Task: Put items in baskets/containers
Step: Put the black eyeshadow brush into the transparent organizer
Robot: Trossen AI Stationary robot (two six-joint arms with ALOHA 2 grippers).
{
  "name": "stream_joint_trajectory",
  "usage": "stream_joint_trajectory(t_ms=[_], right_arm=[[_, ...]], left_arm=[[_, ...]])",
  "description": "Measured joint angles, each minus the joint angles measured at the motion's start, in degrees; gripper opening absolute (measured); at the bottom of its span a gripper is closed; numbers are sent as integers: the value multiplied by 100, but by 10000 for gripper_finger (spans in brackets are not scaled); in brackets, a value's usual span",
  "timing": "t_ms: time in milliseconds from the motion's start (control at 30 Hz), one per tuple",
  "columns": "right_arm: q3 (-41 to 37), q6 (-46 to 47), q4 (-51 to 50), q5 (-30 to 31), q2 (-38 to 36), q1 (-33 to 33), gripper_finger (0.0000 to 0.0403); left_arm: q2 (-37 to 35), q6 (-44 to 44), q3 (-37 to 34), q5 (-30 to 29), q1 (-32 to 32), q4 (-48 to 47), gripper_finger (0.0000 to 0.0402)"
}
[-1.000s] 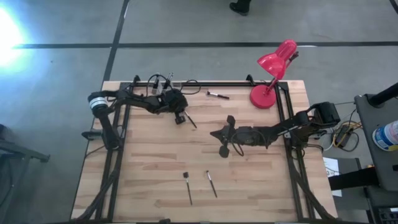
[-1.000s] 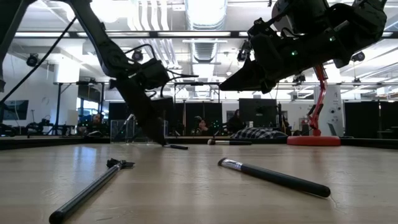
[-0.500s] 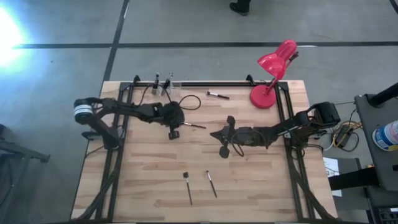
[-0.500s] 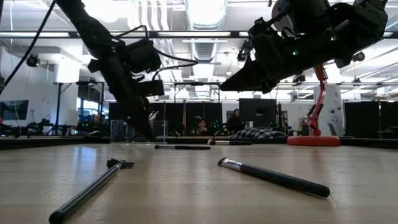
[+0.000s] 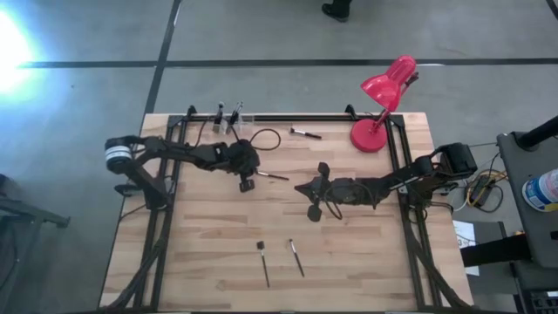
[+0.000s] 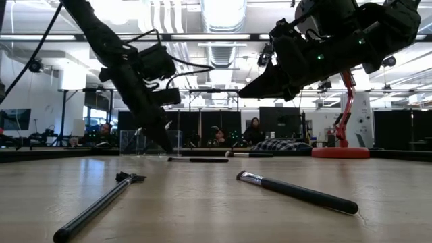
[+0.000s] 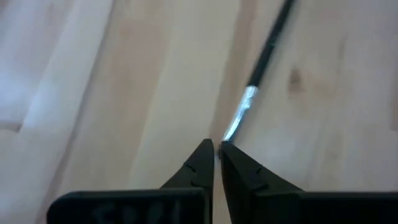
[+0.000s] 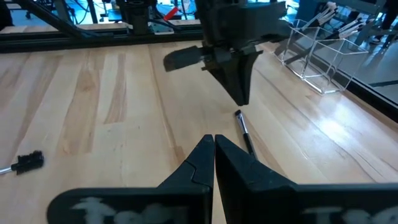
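High view: left end effector [image 5: 247, 185], nearly shut and empty, hovers at a brush [image 5: 273, 176] near the cups [image 5: 228, 119]; three more brushes lie loose.

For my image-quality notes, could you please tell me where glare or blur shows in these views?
High view: bright glare washes the floor at the upper left corner. Left wrist view: the thin dark silver-collared brush and the wood are blurred. Low view: ceiling lights flare white, leaving the arms dark against them.

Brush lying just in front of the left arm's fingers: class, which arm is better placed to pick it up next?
The left. Its gripper points at the brush, fingertips right by the brush's end. The right gripper hovers farther off, mid-table.
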Motion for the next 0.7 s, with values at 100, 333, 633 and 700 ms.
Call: stream_joint_trajectory(t_ms=[100, 333, 633, 700], right_arm=[[0, -14, 2, 0, 0, 0, 8], [0, -12, 4, -2, 0, 0, 8], [0, -12, 9, -2, 0, 0, 8], [0, -14, 9, -2, 0, 0, 8]], left_arm=[[73, 0, 0, 295, 139, -5, 25], [207, 172, -2, 632, 170, 41, 25], [415, 380, -2, 637, 188, 117, 25], [462, 413, 4, 640, 188, 127, 25]])
